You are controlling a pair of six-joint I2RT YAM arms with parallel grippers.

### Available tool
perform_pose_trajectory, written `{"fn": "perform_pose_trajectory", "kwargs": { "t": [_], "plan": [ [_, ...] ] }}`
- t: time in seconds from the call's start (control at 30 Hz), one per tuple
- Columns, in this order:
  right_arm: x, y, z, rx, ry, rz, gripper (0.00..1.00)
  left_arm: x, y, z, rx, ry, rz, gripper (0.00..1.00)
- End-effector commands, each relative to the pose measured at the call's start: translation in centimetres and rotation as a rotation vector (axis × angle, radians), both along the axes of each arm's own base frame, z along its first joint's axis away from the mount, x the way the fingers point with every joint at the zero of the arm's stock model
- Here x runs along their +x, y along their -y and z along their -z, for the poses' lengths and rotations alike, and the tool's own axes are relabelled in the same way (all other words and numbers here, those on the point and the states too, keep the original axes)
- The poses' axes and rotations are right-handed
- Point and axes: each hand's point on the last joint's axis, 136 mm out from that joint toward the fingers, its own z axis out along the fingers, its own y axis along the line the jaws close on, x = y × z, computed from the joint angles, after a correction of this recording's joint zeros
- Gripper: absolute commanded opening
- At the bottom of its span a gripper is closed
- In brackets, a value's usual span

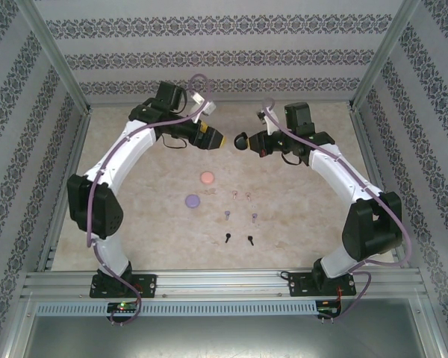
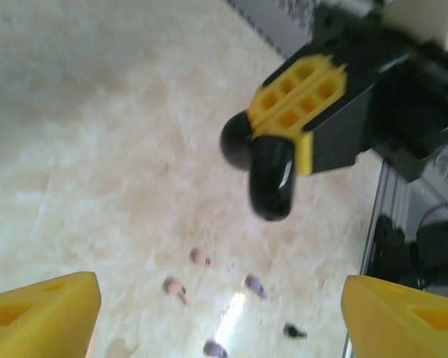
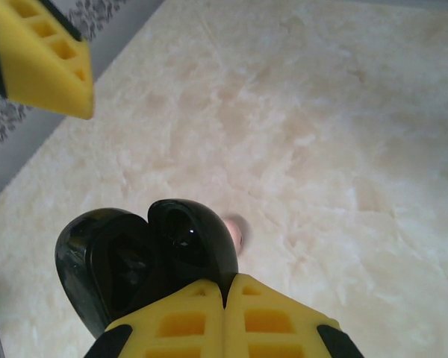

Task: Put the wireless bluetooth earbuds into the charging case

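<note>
Right gripper (image 3: pixel 225 287) was clenched on the black case (image 3: pixel 157 253), pinching its hinge end and holding it in the air above the table (image 1: pixel 306 224). The case stood hinged open, its two halves splayed in a V. The mouth faced away from the right gripper toward the left gripper (image 2: pixel 220 298), judged to be presented for loading. The left gripper's jaws stood wide apart, grasping nothing. Black earbuds (image 1: pixel 228 238) lay side by side on the table nearest the bases, well apart from the case. Stem direction was too small to confirm.
</note>
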Motion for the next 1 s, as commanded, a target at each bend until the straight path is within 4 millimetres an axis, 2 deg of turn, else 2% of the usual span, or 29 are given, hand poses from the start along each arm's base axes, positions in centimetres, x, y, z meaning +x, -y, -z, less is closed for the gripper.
{"fn": "perform_pose_trajectory", "kwargs": {
  "t": [0.0,0.3,0.83,0.97],
  "plan": [
    [-1.9,-0.6,0.8,-0.055,-0.010,-0.097,0.00,-3.1,-0.3,0.8,0.049,-0.070,0.121,0.81],
    [-4.2,-2.5,1.5,-0.093,-0.026,-0.165,0.00,-4.7,2.1,2.5,0.044,-0.111,0.214,0.71],
    [-5.0,-4.0,0.9,-0.082,-0.012,-0.197,0.00,-5.6,4.6,3.9,0.032,-0.132,0.271,0.64],
    [-4.9,-4.1,1.1,-0.087,-0.016,-0.196,0.00,-5.7,4.9,3.9,0.024,-0.136,0.282,0.57]
  ]
}}
